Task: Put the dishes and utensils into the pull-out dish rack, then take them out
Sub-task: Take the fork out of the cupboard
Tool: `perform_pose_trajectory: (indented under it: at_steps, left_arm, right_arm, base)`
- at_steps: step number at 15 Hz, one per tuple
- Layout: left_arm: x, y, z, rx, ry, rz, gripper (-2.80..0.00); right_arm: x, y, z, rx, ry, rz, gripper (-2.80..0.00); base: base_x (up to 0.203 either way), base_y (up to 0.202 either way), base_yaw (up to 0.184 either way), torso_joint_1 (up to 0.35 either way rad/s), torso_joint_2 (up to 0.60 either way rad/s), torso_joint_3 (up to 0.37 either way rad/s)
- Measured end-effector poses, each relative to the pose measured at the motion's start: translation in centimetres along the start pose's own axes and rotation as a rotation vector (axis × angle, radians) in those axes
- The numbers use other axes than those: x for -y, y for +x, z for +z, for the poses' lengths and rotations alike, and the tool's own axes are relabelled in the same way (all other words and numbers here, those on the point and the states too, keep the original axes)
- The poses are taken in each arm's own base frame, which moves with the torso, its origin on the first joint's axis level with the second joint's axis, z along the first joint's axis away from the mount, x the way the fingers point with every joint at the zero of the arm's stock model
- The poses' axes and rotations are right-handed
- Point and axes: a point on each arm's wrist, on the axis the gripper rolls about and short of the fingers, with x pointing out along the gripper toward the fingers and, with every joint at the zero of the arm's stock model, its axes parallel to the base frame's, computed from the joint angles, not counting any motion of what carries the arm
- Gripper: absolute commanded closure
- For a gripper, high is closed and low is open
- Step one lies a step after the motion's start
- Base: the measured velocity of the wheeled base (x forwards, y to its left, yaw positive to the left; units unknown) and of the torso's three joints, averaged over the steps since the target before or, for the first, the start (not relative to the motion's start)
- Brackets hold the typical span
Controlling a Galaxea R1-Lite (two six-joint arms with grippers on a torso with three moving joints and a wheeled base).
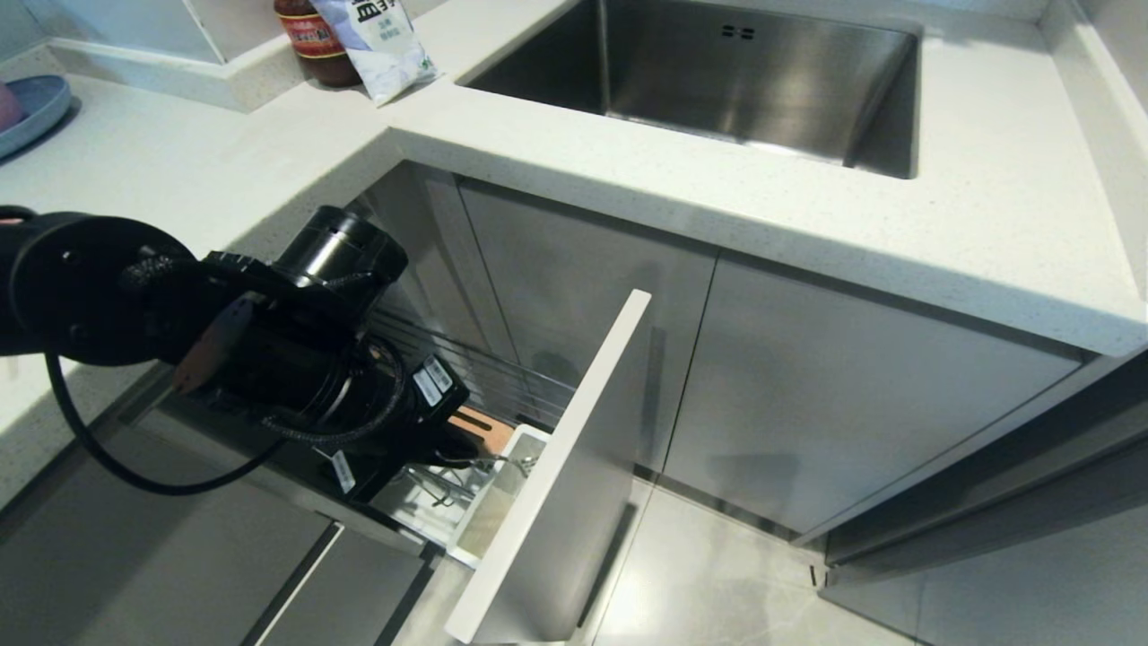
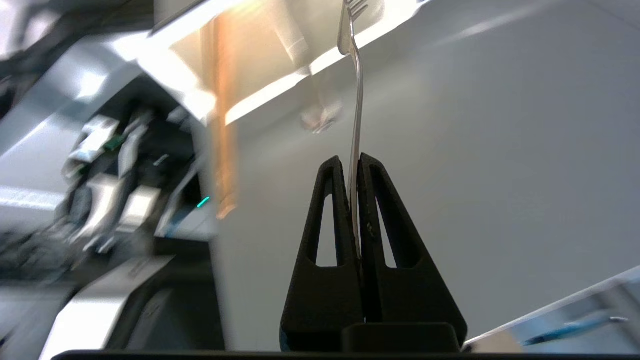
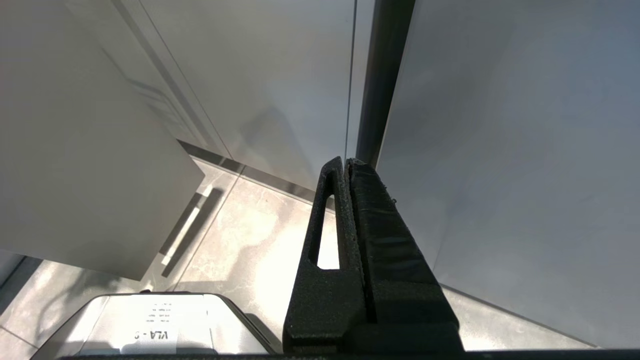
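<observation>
Clamping the fork [image 2: 356, 115] by its handle, my left gripper [image 2: 351, 162] is closed on it, tines pointing away toward the white cutlery box [image 2: 260, 65].

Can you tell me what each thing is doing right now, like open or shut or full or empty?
Pull-out dish rack: pulled out.
Cutlery box: empty.
Fork: pinched by its handle, prongs away from the tool.
Left tool: shut on the fork, at the rack.
Right tool: shut, holding nothing, parked near the cabinet doors.
Sink: empty.
Cabinet doors: closed.
</observation>
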Motion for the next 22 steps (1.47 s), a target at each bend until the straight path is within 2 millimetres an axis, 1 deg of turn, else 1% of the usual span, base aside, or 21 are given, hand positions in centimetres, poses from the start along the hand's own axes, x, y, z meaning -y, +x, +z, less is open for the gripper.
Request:
perform_pose_trajectory:
  at_steps: [2,6,9,11,13,16,19,22]
  left_arm:
    - [-0.9,-0.3,-0.5,-0.011,-0.004,0.077,0.00]
    - [-1.6,-1.4,-1.0,-0.004,-0.003,0.080,0.00]
    - [-1.8,-3.2,-1.4,0.030,0.005,0.037,0.00]
    - [-2.0,-4.9,-1.6,0.079,0.022,0.001,0.00]
    - [-2.0,-7.1,-1.9,0.133,0.068,-0.060,0.00]
    - [-1.8,-11.9,-2.5,0.238,0.138,-0.206,0.00]
    - [-2.1,-16.5,-3.3,0.379,0.285,-0.359,0.00]
    - [-3.3,-20.2,-4.3,0.524,0.449,-0.473,0.00]
  right_arm:
    - [0.0,0.0,0.0,0.000,0.000,0.000,0.00]
    - [0.0,0.0,0.0,0.000,0.000,0.000,0.00]
    - [0.0,0.0,0.0,0.000,0.000,0.000,0.00]
    - [0.0,0.0,0.0,0.000,0.000,0.000,0.00]
    - [0.0,0.0,0.0,0.000,0.000,0.000,0.00]
    - [0.0,0.0,0.0,0.000,0.000,0.000,0.00]
    - [0.0,0.0,0.0,0.000,-0.001,0.000,0.00]
    - [0.0,0.0,0.0,0.000,0.000,0.000,0.00]
  base:
    - [0.000,0.000,0.000,0.000,0.00,0.000]
    - [0.000,0.000,0.000,0.000,0.00,0.000]
    - [0.000,0.000,0.000,0.000,0.00,0.000]
    - [0.000,0.000,0.000,0.000,0.00,0.000]
    - [0.000,0.000,0.000,0.000,0.00,0.000]
    - [0.000,0.000,0.000,0.000,0.00,0.000]
    - [0.000,0.000,0.000,0.000,0.00,0.000]
    - [0.000,0.000,0.000,0.000,0.00,0.000]
